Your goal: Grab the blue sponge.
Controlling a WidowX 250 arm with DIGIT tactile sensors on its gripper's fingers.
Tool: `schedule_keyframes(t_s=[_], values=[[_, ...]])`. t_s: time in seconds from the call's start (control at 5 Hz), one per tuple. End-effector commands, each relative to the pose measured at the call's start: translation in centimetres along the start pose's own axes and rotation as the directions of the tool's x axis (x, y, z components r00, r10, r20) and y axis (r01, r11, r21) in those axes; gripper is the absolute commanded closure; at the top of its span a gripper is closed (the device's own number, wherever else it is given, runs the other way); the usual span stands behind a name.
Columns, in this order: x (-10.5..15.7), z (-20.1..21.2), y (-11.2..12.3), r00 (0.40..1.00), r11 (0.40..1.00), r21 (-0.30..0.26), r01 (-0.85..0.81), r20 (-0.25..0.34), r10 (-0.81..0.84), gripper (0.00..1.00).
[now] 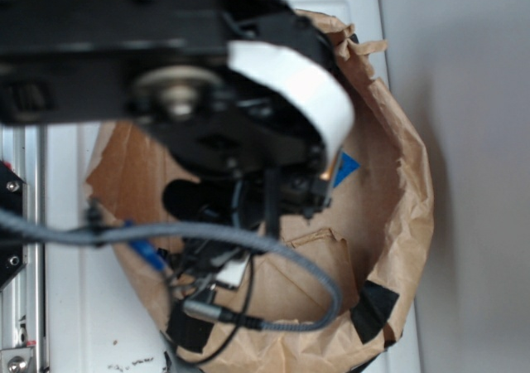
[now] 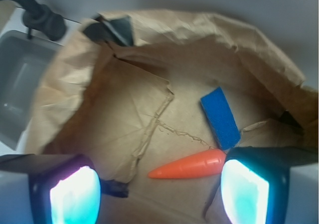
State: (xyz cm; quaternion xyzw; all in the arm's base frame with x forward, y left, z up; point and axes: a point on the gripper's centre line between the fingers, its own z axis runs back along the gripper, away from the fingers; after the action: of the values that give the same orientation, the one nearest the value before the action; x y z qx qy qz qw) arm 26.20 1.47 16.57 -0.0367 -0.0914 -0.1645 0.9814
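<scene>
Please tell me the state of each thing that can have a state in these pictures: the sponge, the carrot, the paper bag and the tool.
Blue sponge: lying flat on the bag floor, not held.
Orange toy carrot: lying on its side, thick end touching the sponge, not held.
Brown paper bag: open, rim crumpled and rolled down.
Tool: open, holding nothing, above the bag floor.

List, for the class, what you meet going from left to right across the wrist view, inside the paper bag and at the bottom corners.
Left end effector finger → orange carrot → blue sponge → right end effector finger. All lie within or above the crumpled brown paper bag.
</scene>
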Motion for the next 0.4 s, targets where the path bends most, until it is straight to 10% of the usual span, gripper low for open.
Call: schedule_keyframes(t_s=[0.0, 0.2], values=[[1.1, -5.5, 1.4, 0.996, 0.993, 0.084, 0.084, -0.02, -0.082, 0.0], [2.6, -7.5, 2.0, 0.996, 0.996, 0.009, 0.089, -0.007, -0.089, 0.0]])
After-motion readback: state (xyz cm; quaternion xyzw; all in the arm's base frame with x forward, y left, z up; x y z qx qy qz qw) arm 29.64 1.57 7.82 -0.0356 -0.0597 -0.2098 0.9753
